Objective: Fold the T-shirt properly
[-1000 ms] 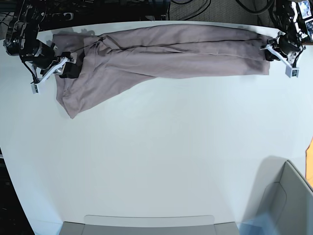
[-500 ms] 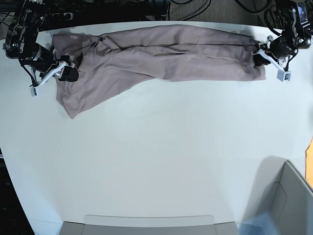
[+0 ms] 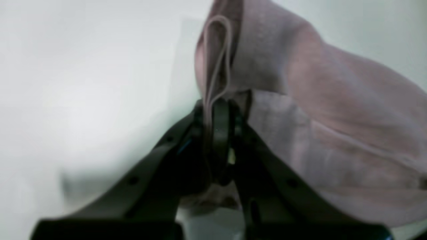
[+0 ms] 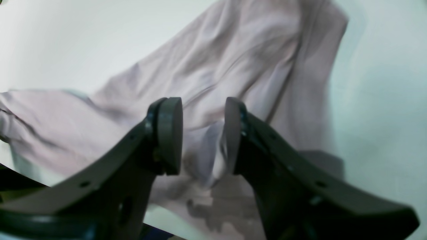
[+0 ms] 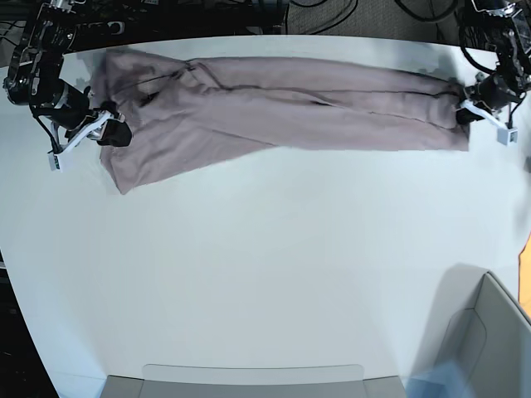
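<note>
The mauve-pink T-shirt (image 5: 282,104) lies stretched in a long band across the far side of the white table (image 5: 265,265). My left gripper (image 5: 463,114) is at its right end. In the left wrist view the left gripper (image 3: 217,115) is shut on a bunched fold of the T-shirt (image 3: 333,116). My right gripper (image 5: 110,133) is at the shirt's left end. In the right wrist view the right gripper (image 4: 203,133) has its jaws apart, with the T-shirt (image 4: 233,66) spread beyond them and a small fold in the gap.
A grey bin (image 5: 489,332) stands at the front right corner. A flat grey tray (image 5: 249,381) lies along the front edge. An orange thing (image 5: 526,274) shows at the right edge. Cables and dark gear lie beyond the table's far edge.
The left gripper has lowered slightly and closed on the shirt's right end. The right gripper has shifted slightly toward the front at the left end.
</note>
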Available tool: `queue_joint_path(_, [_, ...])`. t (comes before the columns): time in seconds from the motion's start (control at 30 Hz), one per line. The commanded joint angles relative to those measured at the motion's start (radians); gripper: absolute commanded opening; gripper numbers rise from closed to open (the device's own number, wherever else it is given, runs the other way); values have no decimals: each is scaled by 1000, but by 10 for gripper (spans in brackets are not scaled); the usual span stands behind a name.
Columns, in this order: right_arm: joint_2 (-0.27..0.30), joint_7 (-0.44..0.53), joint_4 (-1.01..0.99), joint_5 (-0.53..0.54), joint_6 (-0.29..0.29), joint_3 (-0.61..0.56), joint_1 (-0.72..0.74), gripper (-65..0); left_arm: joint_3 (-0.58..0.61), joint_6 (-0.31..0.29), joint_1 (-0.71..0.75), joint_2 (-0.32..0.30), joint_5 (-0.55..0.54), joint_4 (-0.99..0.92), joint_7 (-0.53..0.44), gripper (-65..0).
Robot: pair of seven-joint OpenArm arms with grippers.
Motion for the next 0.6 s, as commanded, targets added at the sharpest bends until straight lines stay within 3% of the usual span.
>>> queue_joint_path(0.0, [15,12,18,20,5,8,8,-431,-37,24,-17,-23,47,-25,12,-650])
queue_joint_path(0.33, [-5,12,23,20,3,10,8,-431,-69,24,-118,-98,42,2,91,-650])
queue_joint_path(0.5, [-7,12,23,20,3,10,8,-431,-71,24,-118,-95,40,176,185,-650])
queue_joint_path(0.57, [-7,12,23,20,3,10,8,-431,-72,24,-118,-66,40,252,223,-650])
